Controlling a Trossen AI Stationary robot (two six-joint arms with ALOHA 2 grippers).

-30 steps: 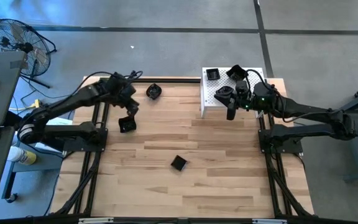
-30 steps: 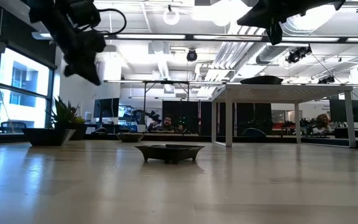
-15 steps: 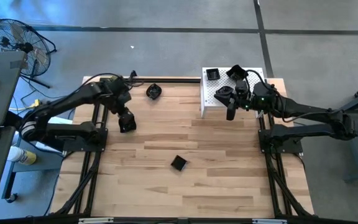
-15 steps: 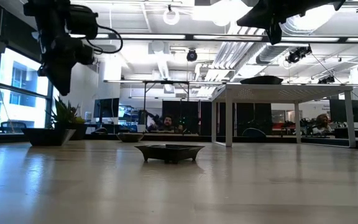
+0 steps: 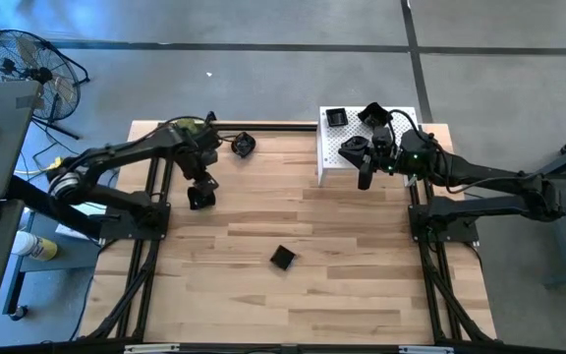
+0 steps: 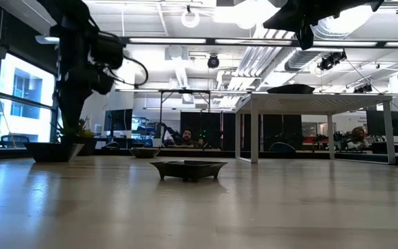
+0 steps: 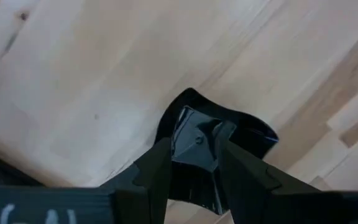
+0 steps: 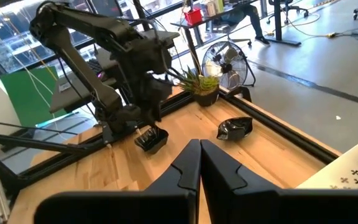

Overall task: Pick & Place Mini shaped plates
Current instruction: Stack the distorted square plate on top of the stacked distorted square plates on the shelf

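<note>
Several small glossy black mini shaped plates show. One (image 5: 200, 198) (image 7: 211, 142) lies flat on the wooden table at the left. My left gripper (image 5: 199, 186) (image 7: 195, 163) points straight down just over it, open, one finger on either side of the plate's sunken middle. Two other plates (image 5: 243, 145) (image 5: 282, 258) also rest on the table. Two more (image 5: 335, 118) (image 5: 373, 114) sit on the white stand (image 5: 340, 155). My right gripper (image 5: 365, 179) (image 8: 199, 155) hangs shut and empty at the stand's near edge.
A green leafy plant (image 8: 199, 81) stands at the table's far left corner. Black frame rails (image 5: 273, 127) run along the far edge and both sides. In the low view the middle plate (image 6: 188, 168) sits alone on open wood, and people sit in the room behind.
My left gripper has gone down toward the plate at the table's left and has tipped from a slant to pointing straight down. The plates have stayed where they were.
</note>
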